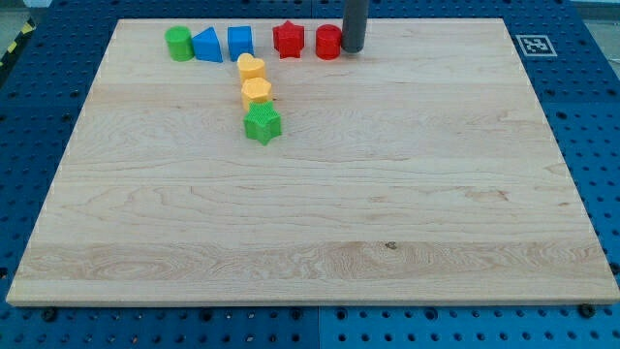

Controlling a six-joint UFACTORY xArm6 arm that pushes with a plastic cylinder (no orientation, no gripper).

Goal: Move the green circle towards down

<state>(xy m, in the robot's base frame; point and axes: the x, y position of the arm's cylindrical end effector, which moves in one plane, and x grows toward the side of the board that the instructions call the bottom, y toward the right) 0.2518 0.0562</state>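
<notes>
The green circle [179,44] stands at the view's top left of the wooden board [310,213], at the left end of a row. To its right stand a blue triangle [207,45], a blue square [240,42], a red star [288,39] and a red circle [328,43]. My tip [353,49] rests at the view's top, just right of the red circle and touching or nearly touching it, far right of the green circle.
A yellow heart [251,67], a yellow hexagon [256,92] and a green star [262,124] form a column below the blue square. A marker tag [532,45] lies off the board's top right corner.
</notes>
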